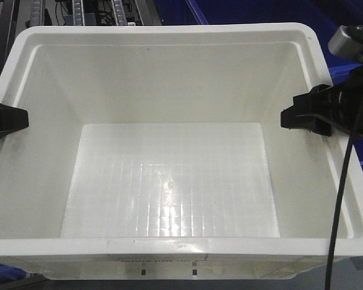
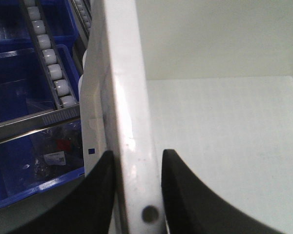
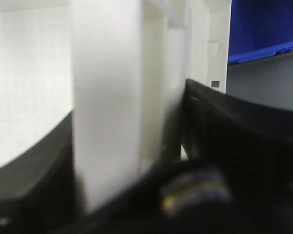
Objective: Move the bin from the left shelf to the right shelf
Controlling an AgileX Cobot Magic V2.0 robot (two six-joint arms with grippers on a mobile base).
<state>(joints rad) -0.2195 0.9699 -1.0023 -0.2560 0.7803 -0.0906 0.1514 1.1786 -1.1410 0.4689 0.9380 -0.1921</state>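
Observation:
A large empty white bin (image 1: 169, 66) fills the front view, its gridded floor bare. My left gripper (image 1: 6, 121) is shut on the bin's left rim; in the left wrist view its black fingers (image 2: 178, 195) stand on both sides of the white rim (image 2: 132, 122). My right gripper (image 1: 308, 118) is shut on the bin's right rim; in the right wrist view the white rim (image 3: 105, 97) runs between the dark, blurred fingers (image 3: 34, 165). The bin is held between both grippers.
Blue bins (image 2: 19, 97) and a roller track (image 2: 49, 58) lie to the left of the white bin. More blue bins (image 1: 351, 72) stand behind and to the right. A black cable (image 1: 342, 199) hangs from the right arm over the bin's right wall.

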